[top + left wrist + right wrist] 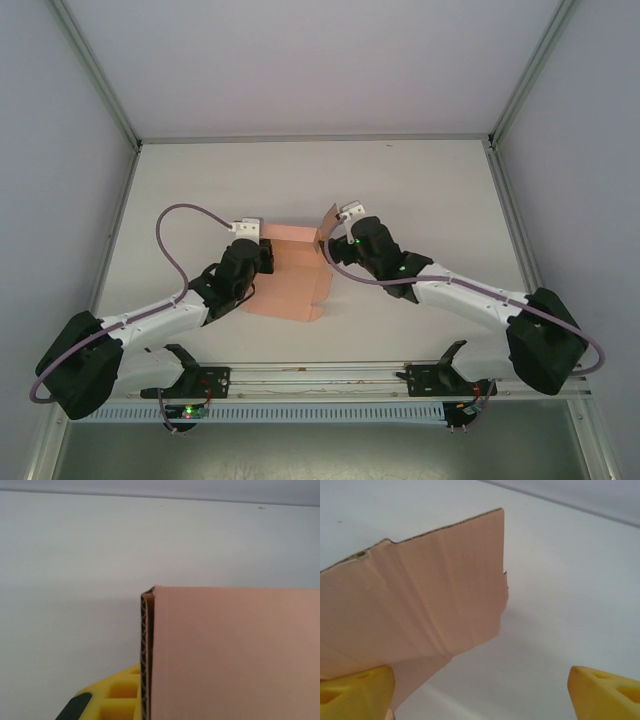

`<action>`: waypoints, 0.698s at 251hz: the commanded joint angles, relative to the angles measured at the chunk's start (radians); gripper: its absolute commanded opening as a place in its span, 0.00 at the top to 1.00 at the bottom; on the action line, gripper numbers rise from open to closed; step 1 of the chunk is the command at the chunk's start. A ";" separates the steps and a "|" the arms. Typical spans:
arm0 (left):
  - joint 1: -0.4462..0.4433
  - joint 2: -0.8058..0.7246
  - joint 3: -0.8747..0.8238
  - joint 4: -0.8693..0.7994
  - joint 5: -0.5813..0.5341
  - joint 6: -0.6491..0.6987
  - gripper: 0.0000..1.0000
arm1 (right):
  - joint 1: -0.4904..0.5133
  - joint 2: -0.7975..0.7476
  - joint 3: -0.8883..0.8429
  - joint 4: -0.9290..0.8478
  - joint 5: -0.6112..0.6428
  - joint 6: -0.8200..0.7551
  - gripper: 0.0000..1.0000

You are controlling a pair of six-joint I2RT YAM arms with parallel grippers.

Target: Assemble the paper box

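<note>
The salmon-pink paper box (290, 278) lies as a partly folded card sheet in the middle of the white table. My left gripper (264, 256) is shut on its left edge. In the left wrist view, a doubled, upright panel of the paper box (235, 655) stands right against my yellow finger (112, 697), and the other finger is hidden behind it. My right gripper (330, 240) is at the sheet's right end, open wide. One raised, creased flap (430, 600) stands beside its left finger (355, 692). The right finger (607, 692) is far off, and only bare table lies between the two.
The white table (420, 190) is walled in by grey panels with metal frame rails at the left (120, 215) and right (505, 215). A rail (320, 375) runs along the near edge between the two arm bases.
</note>
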 commanded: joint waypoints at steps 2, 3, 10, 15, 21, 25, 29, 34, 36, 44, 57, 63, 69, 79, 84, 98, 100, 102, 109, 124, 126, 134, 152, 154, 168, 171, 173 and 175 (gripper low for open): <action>-0.044 0.006 0.003 -0.002 0.017 -0.020 1.00 | 0.063 0.041 0.051 0.106 0.146 0.079 0.08; -0.044 0.006 0.003 -0.004 0.013 -0.021 1.00 | 0.065 0.041 0.051 0.106 0.153 0.083 0.08; -0.048 0.006 0.007 -0.019 -0.004 -0.029 1.00 | 0.071 0.044 0.054 0.094 0.197 0.111 0.08; -0.049 0.005 0.010 -0.030 -0.018 -0.035 1.00 | 0.076 0.044 0.055 0.083 0.223 0.130 0.08; -0.051 0.004 0.011 -0.040 -0.030 -0.042 1.00 | 0.081 0.044 0.056 0.071 0.247 0.141 0.08; -0.051 0.004 0.012 -0.045 -0.037 -0.045 1.00 | 0.082 0.041 0.057 0.063 0.261 0.147 0.08; -0.051 0.001 0.009 -0.047 -0.043 -0.048 1.00 | 0.084 0.039 0.057 0.054 0.274 0.153 0.08; -0.053 -0.001 0.008 -0.050 -0.050 -0.052 1.00 | 0.086 0.035 0.058 0.041 0.292 0.159 0.08; -0.053 -0.002 0.006 -0.050 -0.051 -0.053 1.00 | 0.086 0.033 0.057 0.036 0.296 0.161 0.07; -0.053 -0.006 0.002 -0.048 -0.062 -0.060 1.00 | 0.086 0.023 0.057 0.017 0.313 0.163 0.08; -0.053 -0.013 0.000 -0.061 -0.089 -0.078 1.00 | 0.086 0.008 0.053 -0.026 0.342 0.171 0.07; -0.053 -0.018 0.001 -0.066 -0.099 -0.082 1.00 | 0.086 -0.002 0.052 -0.049 0.352 0.175 0.07; -0.054 -0.022 0.000 -0.072 -0.106 -0.084 1.00 | 0.087 -0.012 0.048 -0.071 0.360 0.177 0.07; -0.053 -0.030 -0.003 -0.076 -0.117 -0.089 1.00 | 0.087 -0.034 0.041 -0.106 0.370 0.183 0.07; -0.052 -0.034 -0.004 -0.079 -0.123 -0.090 1.00 | 0.086 -0.046 0.036 -0.124 0.373 0.186 0.06; -0.053 -0.048 -0.009 -0.084 -0.133 -0.089 1.00 | 0.086 -0.087 0.013 -0.159 0.383 0.189 0.06; -0.052 -0.050 -0.010 -0.086 -0.137 -0.090 1.00 | 0.086 -0.093 0.009 -0.165 0.383 0.188 0.06; -0.053 -0.051 -0.011 -0.089 -0.139 -0.090 1.00 | 0.085 -0.100 0.005 -0.169 0.383 0.188 0.06; -0.053 -0.059 -0.009 -0.097 -0.141 -0.090 1.00 | 0.082 -0.124 -0.012 -0.184 0.380 0.187 0.05; -0.052 -0.073 -0.008 -0.118 -0.145 -0.094 1.00 | 0.067 -0.182 -0.056 -0.203 0.346 0.181 0.05; -0.053 -0.075 -0.008 -0.121 -0.146 -0.095 1.00 | 0.063 -0.191 -0.063 -0.203 0.339 0.181 0.05; -0.052 -0.085 -0.009 -0.126 -0.144 -0.096 1.00 | 0.047 -0.223 -0.092 -0.204 0.295 0.178 0.04; -0.053 -0.106 -0.014 -0.129 -0.139 -0.103 1.00 | -0.001 -0.291 -0.161 -0.195 0.180 0.183 0.05; -0.052 -0.108 -0.016 -0.128 -0.138 -0.103 1.00 | -0.005 -0.297 -0.170 -0.194 0.172 0.184 0.05; -0.053 -0.124 -0.018 -0.134 -0.128 -0.110 1.00 | -0.040 -0.341 -0.223 -0.169 0.094 0.188 0.05; -0.053 -0.129 -0.020 -0.134 -0.127 -0.110 1.00 | -0.046 -0.349 -0.232 -0.164 0.077 0.187 0.05; -0.054 -0.130 -0.019 -0.135 -0.125 -0.112 1.00 | -0.050 -0.355 -0.238 -0.159 0.068 0.187 0.05; -0.053 -0.133 -0.020 -0.135 -0.125 -0.113 1.00 | -0.054 -0.359 -0.244 -0.157 0.061 0.188 0.04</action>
